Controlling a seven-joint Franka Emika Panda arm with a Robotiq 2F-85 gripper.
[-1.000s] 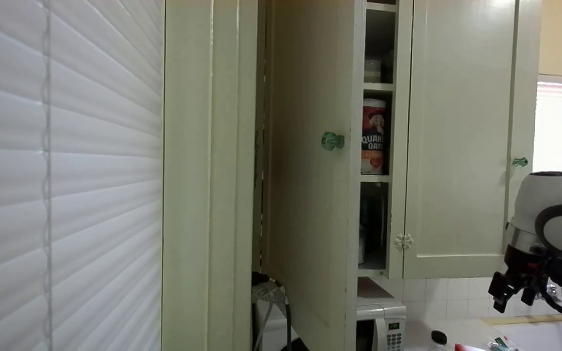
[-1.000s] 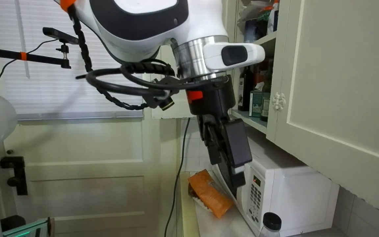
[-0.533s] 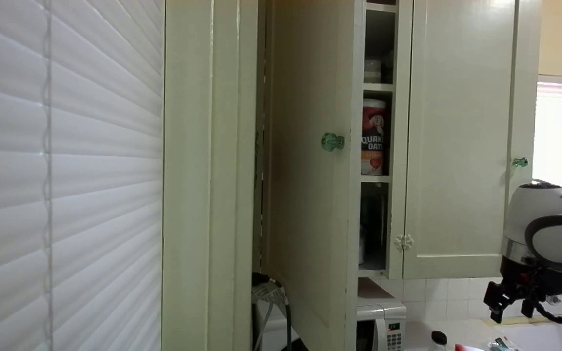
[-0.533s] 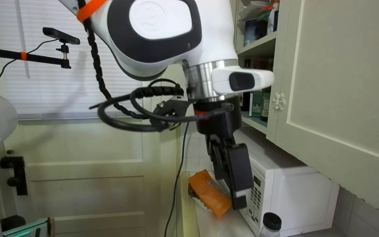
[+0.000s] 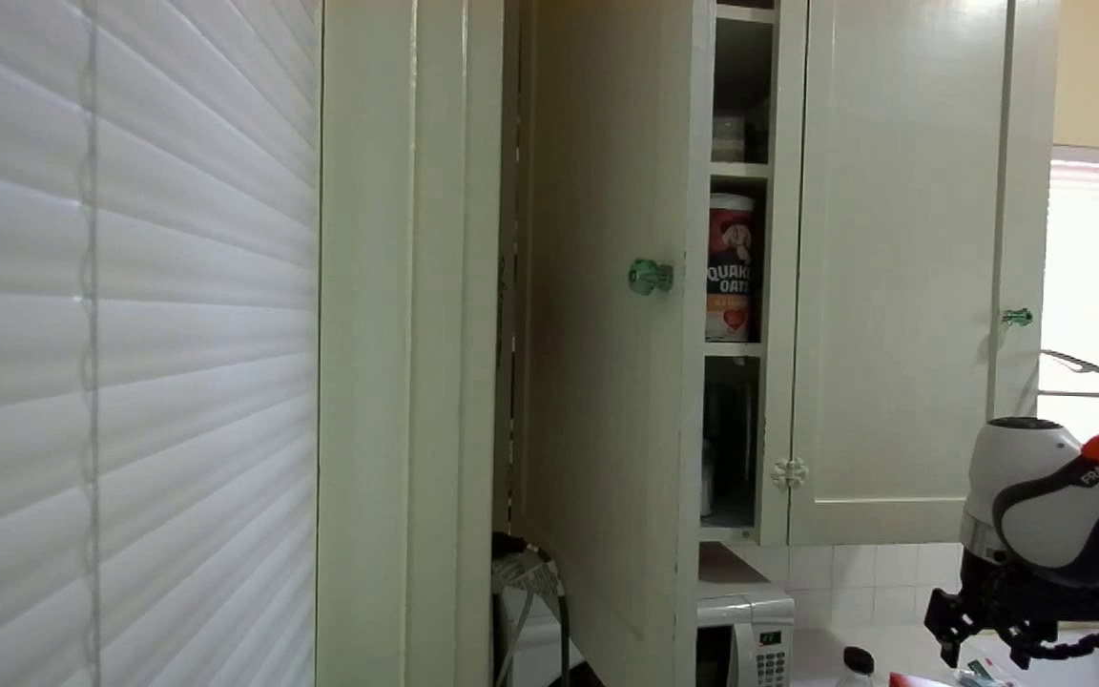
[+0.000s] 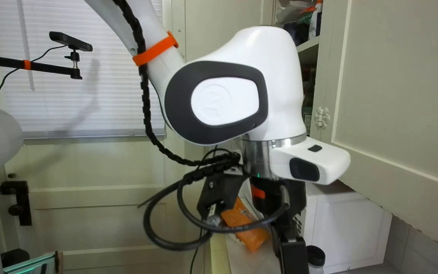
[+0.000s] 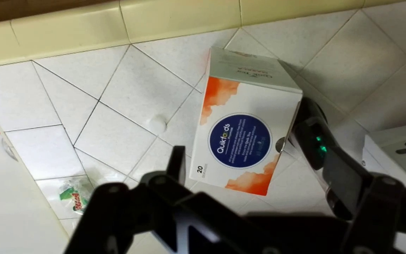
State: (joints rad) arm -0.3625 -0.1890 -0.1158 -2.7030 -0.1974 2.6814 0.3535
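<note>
White-and-orange cardboard Quikfoods box with round blue label (image 7: 240,141) on white-tiled worktop (image 7: 146,88), clear bottle with black cap (image 6: 315,258) just beside it. Gripper (image 5: 985,656) over worktop near box, jaws standing apart. White microwave (image 6: 350,228) near bottle; clear green-printed plastic wrapper (image 7: 75,197) apart from box.

Oats canister (image 5: 731,272) on shelf (image 5: 733,350), microwave (image 6: 350,228), white blinds (image 5: 196,343)

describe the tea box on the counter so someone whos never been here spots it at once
In the wrist view, look along the pale tiled counter to the microwave at the right edge. Left of it is a dark-capped bottle, and just left of that sits the tea box. Unlike both neighbours, it bears orange splashes and a navy circle reading "Quikfoods".
</note>
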